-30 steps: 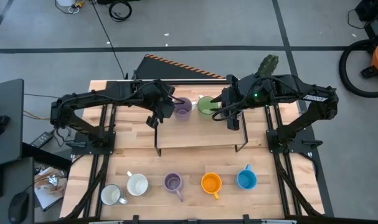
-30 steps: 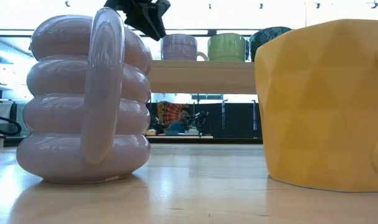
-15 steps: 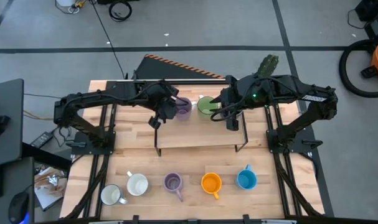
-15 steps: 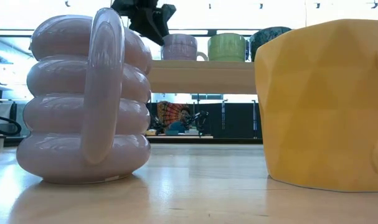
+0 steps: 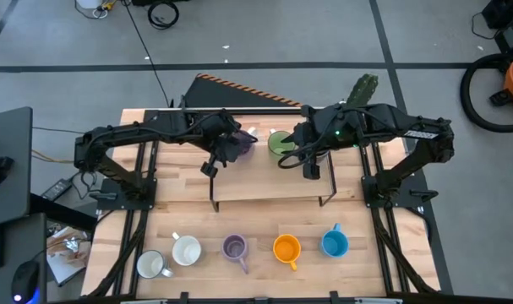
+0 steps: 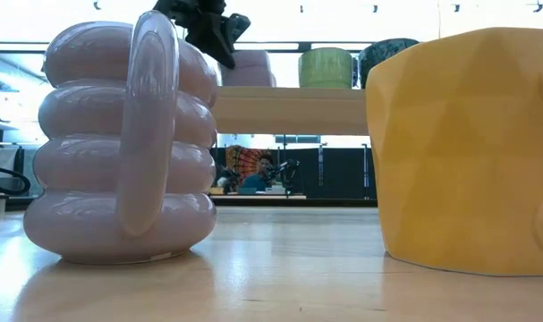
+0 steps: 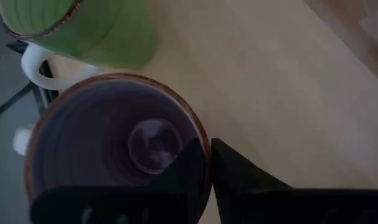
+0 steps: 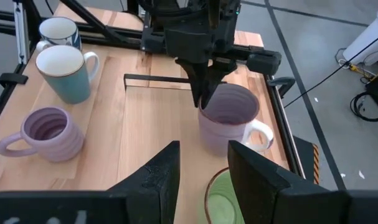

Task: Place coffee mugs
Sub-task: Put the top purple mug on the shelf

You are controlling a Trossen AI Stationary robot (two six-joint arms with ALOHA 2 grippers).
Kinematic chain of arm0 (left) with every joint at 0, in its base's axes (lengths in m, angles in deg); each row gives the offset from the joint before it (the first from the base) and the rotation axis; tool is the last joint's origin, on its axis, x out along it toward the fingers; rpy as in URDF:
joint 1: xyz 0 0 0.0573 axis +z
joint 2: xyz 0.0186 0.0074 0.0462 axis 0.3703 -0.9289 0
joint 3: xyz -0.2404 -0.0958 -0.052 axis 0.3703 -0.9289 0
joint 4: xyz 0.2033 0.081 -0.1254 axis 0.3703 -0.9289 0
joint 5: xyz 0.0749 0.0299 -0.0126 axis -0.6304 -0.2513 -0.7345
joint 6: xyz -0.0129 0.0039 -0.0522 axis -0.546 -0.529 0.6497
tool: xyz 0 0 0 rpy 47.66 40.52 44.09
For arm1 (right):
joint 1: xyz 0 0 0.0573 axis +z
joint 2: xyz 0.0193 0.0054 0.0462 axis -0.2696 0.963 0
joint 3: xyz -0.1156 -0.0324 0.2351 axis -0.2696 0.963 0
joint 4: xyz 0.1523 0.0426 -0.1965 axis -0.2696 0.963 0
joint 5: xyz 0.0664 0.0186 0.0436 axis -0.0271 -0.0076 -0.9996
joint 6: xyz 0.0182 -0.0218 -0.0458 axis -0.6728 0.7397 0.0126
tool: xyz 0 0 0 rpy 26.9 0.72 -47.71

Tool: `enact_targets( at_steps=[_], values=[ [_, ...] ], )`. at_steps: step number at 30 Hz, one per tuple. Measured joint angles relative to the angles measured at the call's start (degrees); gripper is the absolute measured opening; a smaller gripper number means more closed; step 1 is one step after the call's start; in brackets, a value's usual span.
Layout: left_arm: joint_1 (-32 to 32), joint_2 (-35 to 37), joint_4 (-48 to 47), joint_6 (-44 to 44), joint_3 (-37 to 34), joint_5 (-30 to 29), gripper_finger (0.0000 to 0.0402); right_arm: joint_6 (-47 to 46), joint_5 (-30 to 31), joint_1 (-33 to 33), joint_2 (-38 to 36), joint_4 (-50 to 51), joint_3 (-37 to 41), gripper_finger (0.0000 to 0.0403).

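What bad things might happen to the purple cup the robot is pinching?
The left gripper pinches only the rim of the purple mug on the raised shelf, so the mug might tip or slip. The green mug stands right beside it and might get bumped. The right gripper hovers close, so the arms might collide.

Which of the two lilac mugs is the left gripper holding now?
The lilac mug on the raised shelf: the left gripper pinches its rim. The ribbed lilac mug stands untouched.

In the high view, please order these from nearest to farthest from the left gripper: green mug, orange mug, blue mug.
From the left gripper:
1. Green mug, beside it on the raised shelf.
2. Orange mug, front row, right of centre.
3. Blue mug, front row, far right.
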Motion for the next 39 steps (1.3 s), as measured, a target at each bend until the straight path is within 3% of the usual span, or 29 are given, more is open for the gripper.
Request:
enact_targets(
  at_steps=[8,21,26,39],
  values=[
    [-0.4,0.0,-0.2,6.6,0.1,0.6,0.0022,0.1,0.1,0.0,-0.6,0.2,0.0,0.0140],
    [2.1,-0.7,-3.4,31.9,13.5,0.9,0.0021,0.7,0.1,0.0,-0.6,1.0,0.0,0.0140],
    [4.6,-4.6,-9.1,37.3,18.3,3.0,0.0021,1.0,0.1,-0.1,-0.8,1.1,0.0,0.0140],
    [4.2,-19.7,-24.1,41.2,36.0,2.8,0.0021,0.8,0.9,-0.1,-1.5,4.8,0.0,0.0140]
  ],
)
